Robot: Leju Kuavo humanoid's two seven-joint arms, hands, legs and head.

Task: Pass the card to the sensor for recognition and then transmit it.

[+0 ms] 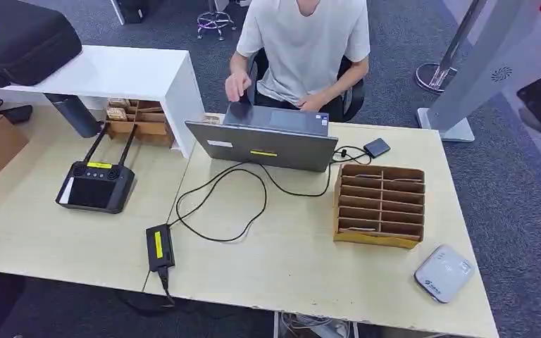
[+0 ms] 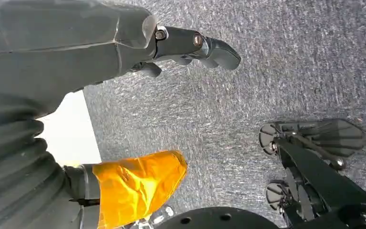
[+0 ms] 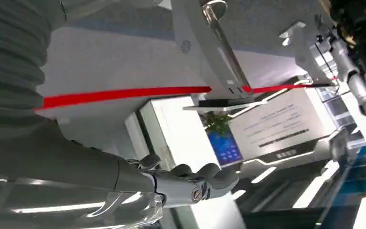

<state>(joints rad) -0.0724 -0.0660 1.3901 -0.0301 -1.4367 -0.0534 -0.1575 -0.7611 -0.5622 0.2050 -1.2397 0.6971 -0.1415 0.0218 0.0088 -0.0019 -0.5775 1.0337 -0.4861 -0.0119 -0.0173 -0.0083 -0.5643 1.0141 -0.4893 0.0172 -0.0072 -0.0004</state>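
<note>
Grey carpet (image 1: 423, 42) under a pale wood table (image 1: 289, 267); white raised shelf (image 1: 127, 70) at the table's far left.

- Card holder: brown cardboard rack (image 1: 379, 205) w/ slotted rows, right part of table. One thin card-like strip in the nearest slot; can't tell for certain.
- Sensor: white rounded card reader (image 1: 444, 273), near right corner, just beside the rack, not touching.
- Laptop (image 1: 268, 141), open, far centre; a person (image 1: 303, 49) in a white tee seated behind it, one hand at its keyboard base.
- Black power brick (image 1: 160, 247) w/ looped cable, near edge.
- Black controller (image 1: 95, 186) w/ two antennas, left.
- Left hand (image 2: 190, 45): over carpet, fingers loosely curled, apart, holding nothing.
- Right hand (image 3: 190, 183): fingers slightly bent, apart, holding nothing.
</note>
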